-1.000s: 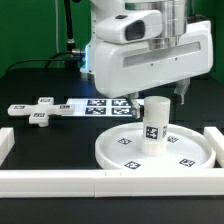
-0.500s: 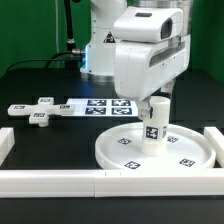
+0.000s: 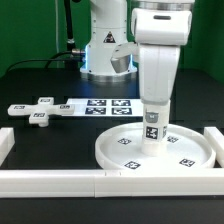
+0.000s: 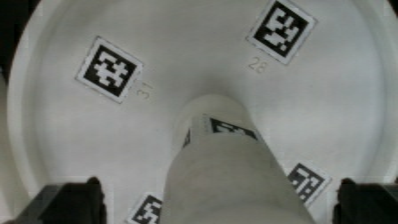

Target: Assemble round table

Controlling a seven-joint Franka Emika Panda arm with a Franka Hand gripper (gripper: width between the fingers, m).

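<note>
Starting at the exterior view's left, the cross-shaped four-arm piece (image 3: 35, 110) lies flat on the black table (image 3: 45, 142), well apart from the arm. Just beside it, toward the right, the marker board (image 3: 100, 105) lies flat with its large tags facing up. Further right sits the large rimmed round disc (image 3: 180, 155), and the short thick cylinder post (image 3: 153, 128) stands upright on it, near its middle. The arm comes straight down over the post and its white body hides the post's top, so this view shows only one finger of the claw. White border rails (image 3: 60, 182) run along the front edge and up both sides.

The wrist view supplies what is hidden there. The gripper (image 4: 222, 205) is spread wide, straddling the post. Its dark fingertips (image 4: 75, 203) show one on each side, each with a clear strip of disc between it and the post, so it pinches and touches nothing. This view also shows a tag on the post's side and several tags on the disc's floor.
</note>
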